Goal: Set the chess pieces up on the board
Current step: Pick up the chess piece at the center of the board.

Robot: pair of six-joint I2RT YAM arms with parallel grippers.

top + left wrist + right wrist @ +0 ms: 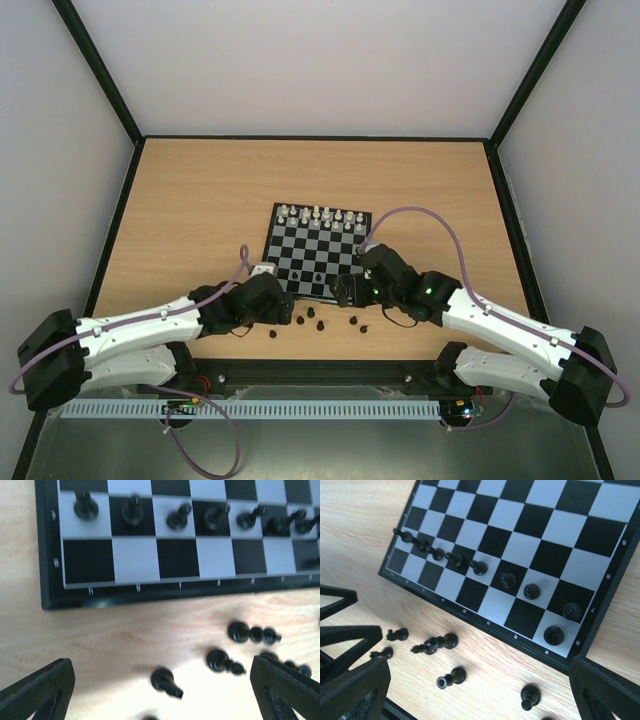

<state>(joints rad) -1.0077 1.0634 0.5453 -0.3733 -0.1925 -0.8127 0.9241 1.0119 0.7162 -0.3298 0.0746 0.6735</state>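
The board (300, 250) lies mid-table. A row of black chess pieces (480, 567) stands along its near side, and one more (553, 635) is on the corner square. Several black pieces stand loose on the wood in front of the board (320, 322). My left gripper (160, 695) is open over the table beside the board's near left corner (50, 600), with a standing piece (166, 681) between its fingers and untouched. My right gripper (480, 695) is open above the loose pieces (451, 676) by the near right corner, holding nothing.
White pieces (320, 215) fill the board's far rows. Both arms reach the board's near edge, the left gripper (272, 298) and the right gripper (350, 290) at opposite corners. More standing pieces (225, 661) (252, 633) are near the left gripper's right finger (285, 690).
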